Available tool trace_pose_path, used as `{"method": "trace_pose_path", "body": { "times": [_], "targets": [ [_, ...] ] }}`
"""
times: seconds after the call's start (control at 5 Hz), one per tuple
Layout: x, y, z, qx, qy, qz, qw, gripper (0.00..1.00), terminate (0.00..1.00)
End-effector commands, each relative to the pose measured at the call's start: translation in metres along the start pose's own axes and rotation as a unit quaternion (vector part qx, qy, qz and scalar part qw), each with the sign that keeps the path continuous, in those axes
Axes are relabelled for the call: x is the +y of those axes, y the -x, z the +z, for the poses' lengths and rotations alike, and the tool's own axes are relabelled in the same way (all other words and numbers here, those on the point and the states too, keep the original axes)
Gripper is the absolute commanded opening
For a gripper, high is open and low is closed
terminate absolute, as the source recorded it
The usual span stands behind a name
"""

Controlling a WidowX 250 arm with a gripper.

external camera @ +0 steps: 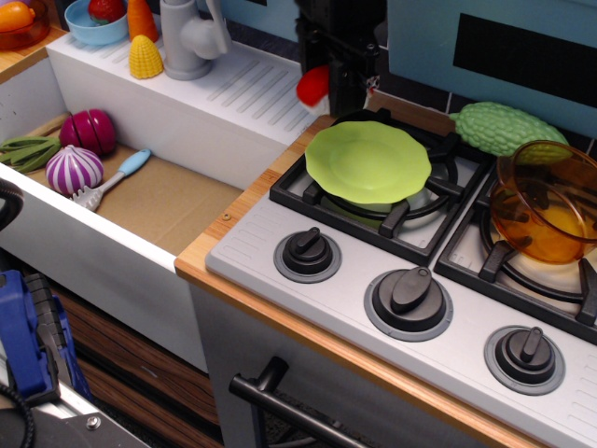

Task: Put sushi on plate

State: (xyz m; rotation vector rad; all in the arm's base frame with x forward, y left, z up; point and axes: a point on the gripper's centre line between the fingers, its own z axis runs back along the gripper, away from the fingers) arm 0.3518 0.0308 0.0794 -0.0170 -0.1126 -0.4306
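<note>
Above the stove's back edge, gripper (338, 86) clamps sushi (314, 86), just behind plate (367, 161).

Toy kitchen: grey stove (280, 245), white sink (168, 201), teal wall (420, 37).

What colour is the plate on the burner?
Lime green, plain, in the observation.image view: the plate.
</note>
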Motion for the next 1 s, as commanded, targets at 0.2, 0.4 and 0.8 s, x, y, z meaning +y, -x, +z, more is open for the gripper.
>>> {"method": "trace_pose_path", "body": {
  "times": [0.2, 0.4, 0.8],
  "targets": [
    [-0.0088, -0.0146, 0.0225, -0.048, -0.016, 0.026, 0.9984, 1.0, 0.0],
    [-0.0088, -0.0146, 0.0225, -0.048, -0.016, 0.026, 0.9984, 1.0, 0.0],
    [-0.0088, -0.0146, 0.0225, -0.048, -0.016, 0.026, 0.9984, 1.0, 1.0]
  ]
}}
